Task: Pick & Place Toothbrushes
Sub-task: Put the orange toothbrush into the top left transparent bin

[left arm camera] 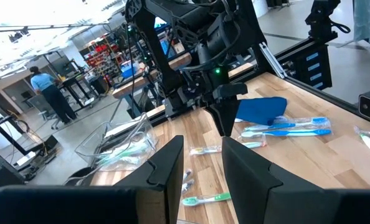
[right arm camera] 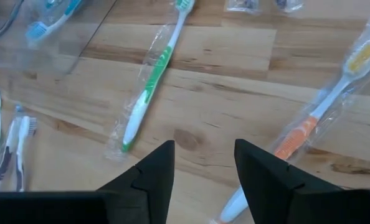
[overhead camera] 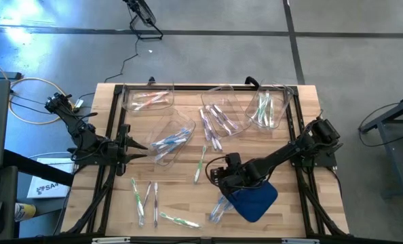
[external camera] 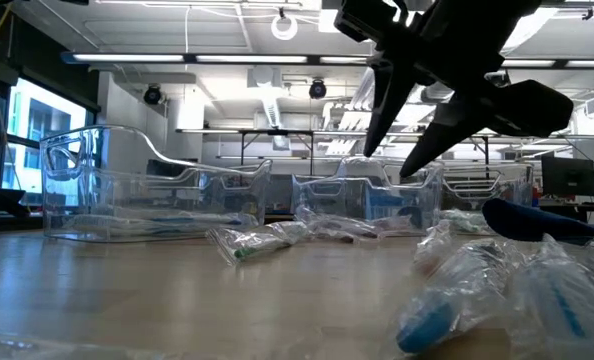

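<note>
Right hand (overhead camera: 216,177) open and empty above the wooden bench (overhead camera: 188,196), fingers spread over bare wood between wrapped toothbrushes.

Nearest, green-handled wrapped toothbrushes (overhead camera: 146,195) lie loose on the bench's near left, and blue ones (overhead camera: 218,209) rest just beside the dark blue cloth (overhead camera: 256,200) on the near right. A green-and-white wrapped toothbrush (right arm camera: 149,79) lies just left of the right hand, an orange-handled one (right arm camera: 309,124) beside it. The left hand (overhead camera: 135,146), fingers part open and empty, waits at the left edge. Farther off, clear plastic bins (overhead camera: 147,99) hold more toothbrushes.
</note>
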Motion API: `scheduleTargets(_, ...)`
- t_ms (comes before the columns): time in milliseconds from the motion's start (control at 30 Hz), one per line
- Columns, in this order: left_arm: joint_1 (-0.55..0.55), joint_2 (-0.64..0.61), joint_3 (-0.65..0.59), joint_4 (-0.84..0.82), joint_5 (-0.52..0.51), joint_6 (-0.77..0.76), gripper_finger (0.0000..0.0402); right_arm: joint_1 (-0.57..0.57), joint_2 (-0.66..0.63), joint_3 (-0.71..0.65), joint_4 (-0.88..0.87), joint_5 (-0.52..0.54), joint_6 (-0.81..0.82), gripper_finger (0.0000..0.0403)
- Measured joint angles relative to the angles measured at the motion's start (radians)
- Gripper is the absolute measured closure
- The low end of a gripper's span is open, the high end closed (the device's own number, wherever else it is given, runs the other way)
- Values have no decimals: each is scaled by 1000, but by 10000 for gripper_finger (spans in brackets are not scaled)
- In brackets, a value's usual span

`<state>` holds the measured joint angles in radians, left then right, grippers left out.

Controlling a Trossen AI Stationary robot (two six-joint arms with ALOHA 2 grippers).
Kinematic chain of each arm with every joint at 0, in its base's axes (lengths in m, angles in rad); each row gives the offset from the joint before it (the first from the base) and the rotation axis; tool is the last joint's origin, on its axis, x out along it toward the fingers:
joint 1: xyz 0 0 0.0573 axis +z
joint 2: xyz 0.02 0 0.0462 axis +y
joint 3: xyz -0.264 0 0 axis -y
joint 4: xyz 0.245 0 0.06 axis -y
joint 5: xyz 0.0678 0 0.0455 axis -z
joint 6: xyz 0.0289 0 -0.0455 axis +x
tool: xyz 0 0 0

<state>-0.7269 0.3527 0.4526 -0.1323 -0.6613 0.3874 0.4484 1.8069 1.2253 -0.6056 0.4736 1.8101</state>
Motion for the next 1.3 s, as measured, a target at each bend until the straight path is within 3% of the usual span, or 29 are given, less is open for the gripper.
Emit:
scheduleTargets(300,0,0,0,0,0,0,295,0,22,-2,-103,-5,56,238)
scheduleTargets(667,0,2,1,-5,0,0,295,-35,99,-1,-73,-40,57,203)
scheduleTargets(967,0,3,1,-6,0,0,295,-36,100,-1,-65,-135,56,202)
scheduleTargets(1300,0,3,1,-6,0,0,295,-36,100,-1,-71,-170,55,201)
